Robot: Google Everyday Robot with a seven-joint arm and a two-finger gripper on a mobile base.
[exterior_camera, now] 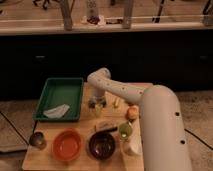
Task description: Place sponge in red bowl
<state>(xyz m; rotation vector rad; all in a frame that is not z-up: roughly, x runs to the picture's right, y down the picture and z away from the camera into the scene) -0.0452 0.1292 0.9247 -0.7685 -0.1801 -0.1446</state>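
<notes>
The red bowl (67, 145) stands at the front left of the wooden table, empty. My gripper (96, 103) points down at the table's middle, just right of the green tray. A small pale yellow object right under it looks like the sponge (94, 105), mostly hidden by the gripper. The white arm (160, 125) reaches in from the right.
A green tray (60, 90) with a white cloth (56, 111) lies at the left. A dark purple bowl (102, 144) sits right of the red bowl. A tan block (105, 125), a green cup (125, 131), an orange fruit (132, 112) and a metal cup (37, 140) stand around.
</notes>
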